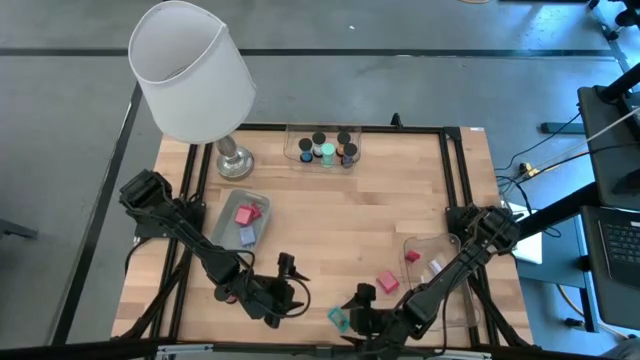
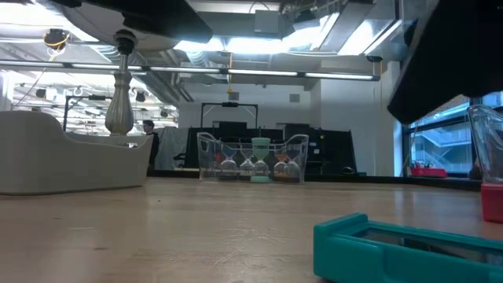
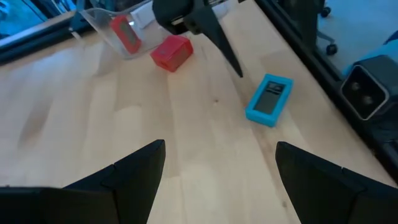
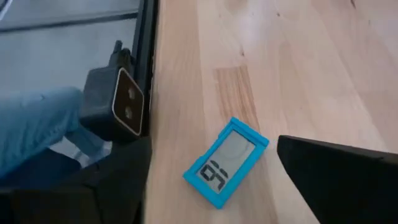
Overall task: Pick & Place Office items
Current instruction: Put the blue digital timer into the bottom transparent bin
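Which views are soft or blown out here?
Low view: the teal block up close is blurred, and the ceiling lights glare. Right wrist view: the same block's display reads sharp. High view: evenly lit, with the lamp shade bright white.

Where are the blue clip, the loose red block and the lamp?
blue clip (image 4: 225,163): right wrist view, its grey face.
red block (image 3: 171,52): left wrist view, its top.
lamp (image 1: 192,70): high view, its white shade.
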`<state>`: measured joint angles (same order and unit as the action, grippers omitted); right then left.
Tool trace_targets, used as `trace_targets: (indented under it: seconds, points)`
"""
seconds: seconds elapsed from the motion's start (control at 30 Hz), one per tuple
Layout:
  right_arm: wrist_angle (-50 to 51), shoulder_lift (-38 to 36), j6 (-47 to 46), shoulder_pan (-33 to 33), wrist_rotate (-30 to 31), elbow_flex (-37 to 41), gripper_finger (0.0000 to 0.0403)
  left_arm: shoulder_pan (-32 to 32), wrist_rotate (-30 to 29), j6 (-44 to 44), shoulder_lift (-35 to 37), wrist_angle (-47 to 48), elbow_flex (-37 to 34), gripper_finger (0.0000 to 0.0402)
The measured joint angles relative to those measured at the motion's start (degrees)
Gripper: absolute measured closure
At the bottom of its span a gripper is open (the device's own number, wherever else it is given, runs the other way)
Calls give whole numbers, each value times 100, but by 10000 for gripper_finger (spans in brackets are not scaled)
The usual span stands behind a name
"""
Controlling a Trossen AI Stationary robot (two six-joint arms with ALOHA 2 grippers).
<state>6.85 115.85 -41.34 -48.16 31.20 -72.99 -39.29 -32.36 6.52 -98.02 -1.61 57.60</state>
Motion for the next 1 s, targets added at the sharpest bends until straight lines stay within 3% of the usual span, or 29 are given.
trace_targets:
  seconds: [0.17, 0.4, 0.63, 1.0]
  points:
    - [0, 0, 372, 7, 183, 0, 46, 0, -146, -123, 2, 5, 0, 98]
    - [-31, 187, -859, 14, 429, -4, 46, 0, -154, -327, 2, 5, 0, 98]
    - [-117, 568, -1087, -70, 1279, -2, 46, 0, -99, -286, 2, 7, 0, 98]
    - [-747, 605, -1247, -147, 1296, -4, 46, 0, -48, -281, 4, 12, 0, 98]
